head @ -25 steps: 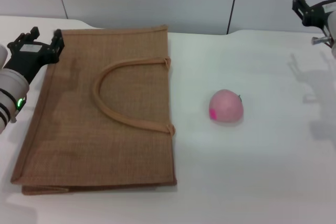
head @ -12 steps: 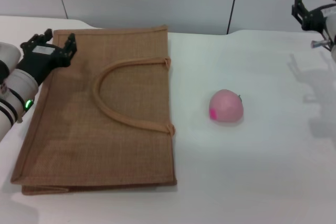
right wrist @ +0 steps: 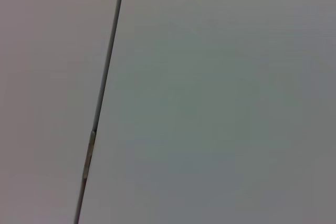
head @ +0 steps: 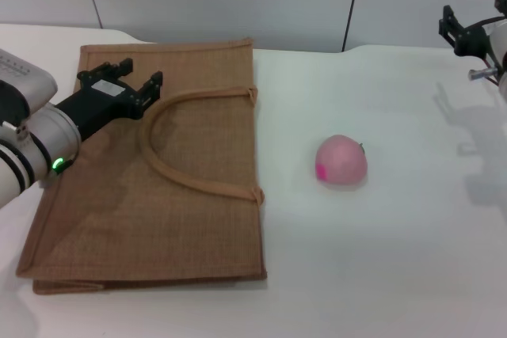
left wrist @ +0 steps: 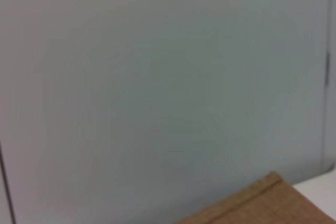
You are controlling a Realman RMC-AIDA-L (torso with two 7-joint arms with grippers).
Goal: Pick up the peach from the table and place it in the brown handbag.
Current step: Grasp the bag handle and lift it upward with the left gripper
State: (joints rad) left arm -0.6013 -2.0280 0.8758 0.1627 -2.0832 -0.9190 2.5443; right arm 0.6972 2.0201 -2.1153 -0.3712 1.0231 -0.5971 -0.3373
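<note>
- Brown handbag [head: 150, 172]: I see it lying flat on the left half of the table [head: 380, 275], one short edge close to the near edge, the other reaching toward the far edge. Its curved handle [head: 186, 144] lies on top, loop ends at the bag's right edge. The left wrist view catches only one corner [left wrist: 262, 203].
- Peach [head: 341, 161]: I find it on the bare tabletop right of the bag, well apart from it, about midway between near and far edges, magenta spot toward the bag, dark stem on the far-right side. Nothing touches it.
- Left gripper [head: 133, 85]: I have it above the bag's far-left part, just beside the handle's curve, pointing toward the middle of the table; its fingers stand apart with nothing between them.
- Right gripper [head: 463, 29]: I see it raised at the far right corner, well away from the peach; its fingers stand wide open.
- Wall panels [right wrist: 210, 98]: grey, beyond the far edge.
</note>
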